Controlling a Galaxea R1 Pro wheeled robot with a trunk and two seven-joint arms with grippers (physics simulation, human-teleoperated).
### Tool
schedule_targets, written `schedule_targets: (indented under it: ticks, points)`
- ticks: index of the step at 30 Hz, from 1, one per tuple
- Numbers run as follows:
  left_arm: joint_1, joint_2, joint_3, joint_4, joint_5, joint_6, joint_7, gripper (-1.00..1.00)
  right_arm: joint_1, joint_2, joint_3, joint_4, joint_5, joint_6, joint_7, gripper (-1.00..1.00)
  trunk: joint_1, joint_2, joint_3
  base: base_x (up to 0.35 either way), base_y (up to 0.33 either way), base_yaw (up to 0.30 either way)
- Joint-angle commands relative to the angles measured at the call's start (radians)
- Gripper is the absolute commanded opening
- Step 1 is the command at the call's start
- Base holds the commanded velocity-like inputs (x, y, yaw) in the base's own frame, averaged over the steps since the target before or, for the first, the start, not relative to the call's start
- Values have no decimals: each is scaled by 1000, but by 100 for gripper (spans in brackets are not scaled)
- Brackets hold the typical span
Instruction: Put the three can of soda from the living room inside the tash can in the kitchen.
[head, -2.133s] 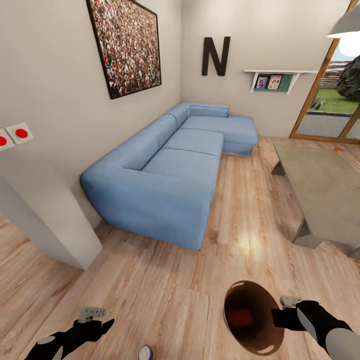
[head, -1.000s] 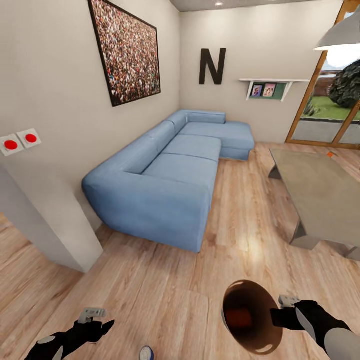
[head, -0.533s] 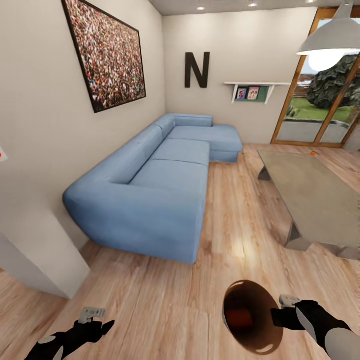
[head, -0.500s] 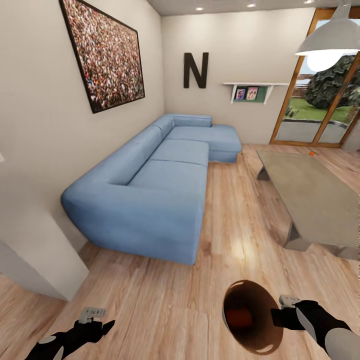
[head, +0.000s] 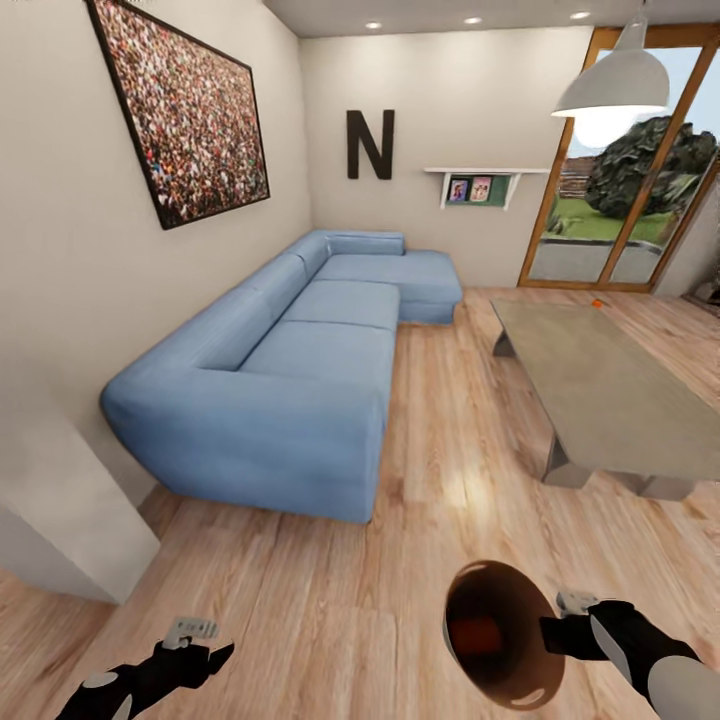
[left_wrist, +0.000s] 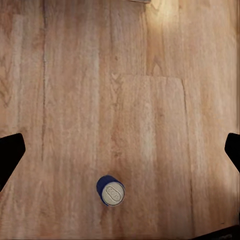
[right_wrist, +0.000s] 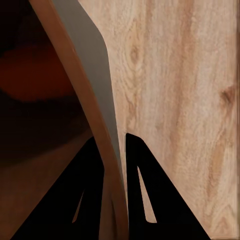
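Our head view has swung right. Our right gripper (right_wrist: 114, 150) stays clamped on the tash can (head: 500, 632) rim; an orange can (head: 477, 634) lies inside. Left gripper (left_wrist: 120, 150) jaws stand apart above the blue can (left_wrist: 110, 190).

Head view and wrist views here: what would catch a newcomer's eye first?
The long blue sofa along the left wall, under a crowd picture. Low in the head view, the right pincer grips the trash can by its rim, something orange inside. A blue soda can stands on the wood floor.
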Motion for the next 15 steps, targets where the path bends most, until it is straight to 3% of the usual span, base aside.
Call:
schedule_targets:
  ticks: [1,10,15]
  points:
    - [0,0,0,0,0,0,0,100,0,0,-6,-1,-13,2,4,-100,0,0,0,-280,-205,-3]
    - [-1,-1,-6,0,-1,7,1,100,0,0,-6,-1,-13,2,4,-100,0,0,0,-278,-213,-1]
    - [-5,-13,-34,-1,-2,70,44,100,0,1,-4,0,-13,2,3,-100,0,0,0,-268,-196,0]
